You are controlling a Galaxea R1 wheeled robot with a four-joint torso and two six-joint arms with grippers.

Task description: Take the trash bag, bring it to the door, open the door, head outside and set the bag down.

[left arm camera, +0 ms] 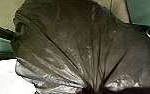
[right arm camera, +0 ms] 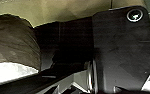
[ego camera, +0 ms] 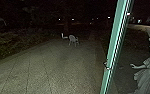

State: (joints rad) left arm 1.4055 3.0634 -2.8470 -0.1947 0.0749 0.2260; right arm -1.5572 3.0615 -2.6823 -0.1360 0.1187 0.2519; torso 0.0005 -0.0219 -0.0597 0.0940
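Note:
The dark trash bag (left arm camera: 66, 42) looms large in the left wrist view, its thin plastic creased. Its folds draw together where my left gripper (left arm camera: 94, 90) is shut on the gathered part. In the right wrist view, part of the bag (right arm camera: 13, 40) bulges beside the robot's dark plate. A green door frame edge (ego camera: 115, 42), slightly tilted, crosses the head view, with a small metal fitting partway down it. How my right gripper stands cannot be made out.
Outside it is dark. Paving (ego camera: 51, 67) stretches ahead, with bushes (ego camera: 6, 43) along its left. A pale chair (ego camera: 73, 39) stands farther off, a white object (ego camera: 63, 36) beside it. A winged statue (ego camera: 147, 71) is at the right, beyond the green edge.

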